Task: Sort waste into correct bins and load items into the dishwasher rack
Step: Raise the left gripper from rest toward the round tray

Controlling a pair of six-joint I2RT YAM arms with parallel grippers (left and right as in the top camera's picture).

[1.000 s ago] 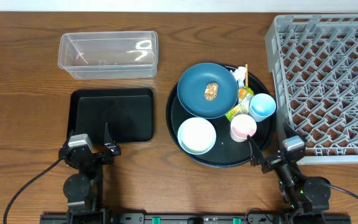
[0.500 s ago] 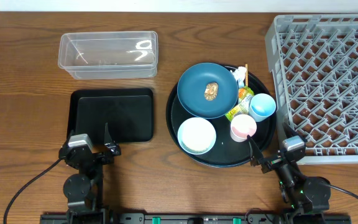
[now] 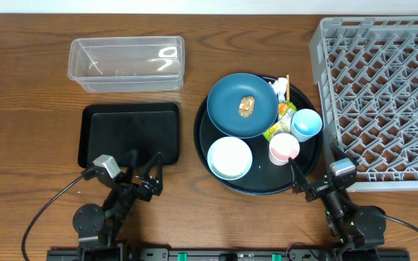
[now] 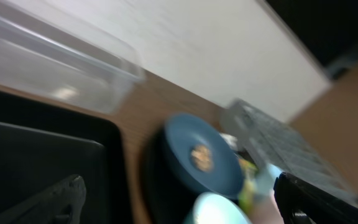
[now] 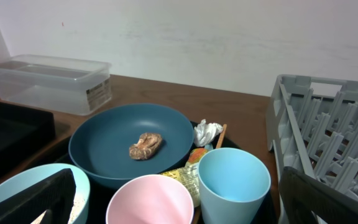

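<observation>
Left hand (image 3: 144,163) has swung right toward the round tray (image 3: 203,145), wide and empty, the right hand (image 3: 303,177) wide and idle, so the lump (image 3: 247,106) on the plate (image 3: 227,109) looks the likely first pick.

A large round black plastic tray (image 3: 267,181) sits centre-right in the overhead frame on a brown wood-grain table (image 3: 20,87).
</observation>
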